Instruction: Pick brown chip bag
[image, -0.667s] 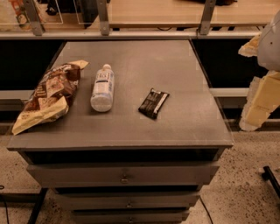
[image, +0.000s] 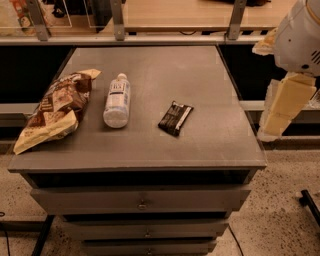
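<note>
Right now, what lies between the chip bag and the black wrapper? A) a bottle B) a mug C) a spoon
A: the bottle lies between the brown chip bag and the black wrapper; the gripper hangs beyond the tabletop's right edge.

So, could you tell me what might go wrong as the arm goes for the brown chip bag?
The gripper hangs off the table's right side and the brown chip bag lies at the far left, so the reach may sweep the black wrapper or the bottle, which lies on its side and could roll. The bag also sits near the front left corner; a nudge might push it off.
</note>
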